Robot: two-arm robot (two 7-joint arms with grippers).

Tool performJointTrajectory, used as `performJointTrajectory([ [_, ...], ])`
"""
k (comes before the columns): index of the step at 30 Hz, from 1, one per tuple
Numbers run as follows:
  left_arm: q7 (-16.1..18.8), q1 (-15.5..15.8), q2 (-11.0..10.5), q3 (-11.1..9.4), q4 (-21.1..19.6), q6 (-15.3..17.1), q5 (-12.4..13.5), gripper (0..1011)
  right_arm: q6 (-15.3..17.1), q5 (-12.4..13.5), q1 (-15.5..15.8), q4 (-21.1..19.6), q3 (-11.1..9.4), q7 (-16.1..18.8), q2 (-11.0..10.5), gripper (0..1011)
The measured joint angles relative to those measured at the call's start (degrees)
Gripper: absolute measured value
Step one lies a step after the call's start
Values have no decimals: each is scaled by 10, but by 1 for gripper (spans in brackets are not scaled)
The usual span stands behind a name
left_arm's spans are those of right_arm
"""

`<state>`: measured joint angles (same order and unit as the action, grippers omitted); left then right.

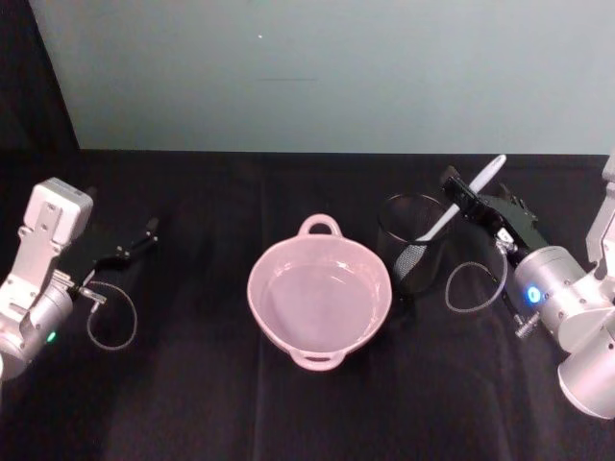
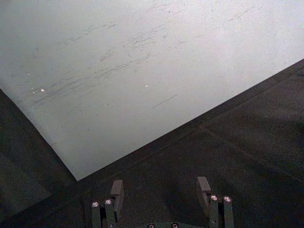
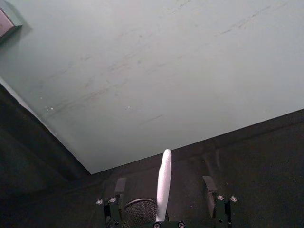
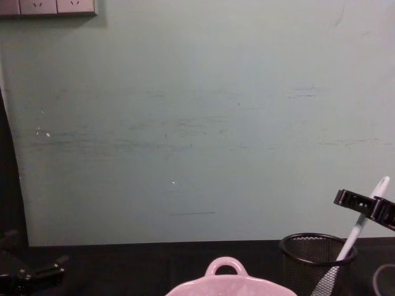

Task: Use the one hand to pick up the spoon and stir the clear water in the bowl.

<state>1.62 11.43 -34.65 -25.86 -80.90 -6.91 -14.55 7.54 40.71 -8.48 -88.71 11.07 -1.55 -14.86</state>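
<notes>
Mesh cup (image 1: pixel 413 259) stands just right of the bowl (image 1: pixel 267 274).

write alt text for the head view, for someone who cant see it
The right hand has its open fingers either side of a white spoon leaning in a black mesh cup, right of a pink bowl of clear water on a black table. The left hand is parked open at far left.
</notes>
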Motion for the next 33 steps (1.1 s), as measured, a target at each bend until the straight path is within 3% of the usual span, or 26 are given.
performJointTrajectory([
  [14, 0, 0, 0, 0, 0, 0, 0, 1011, 5, -7, -6, 7, 0, -2, 7, 971],
  [21, 0, 0, 0, 0, 0, 0, 0, 1011, 4, -5, -5, 6, 0, -1, 6, 812],
  [29, 0, 0, 0, 0, 0, 0, 0, 1011, 4, -5, -5, 5, 0, -1, 5, 565],
  [33, 0, 0, 0, 0, 0, 0, 0, 1011, 4, -5, -5, 5, 0, -1, 5, 393],
])
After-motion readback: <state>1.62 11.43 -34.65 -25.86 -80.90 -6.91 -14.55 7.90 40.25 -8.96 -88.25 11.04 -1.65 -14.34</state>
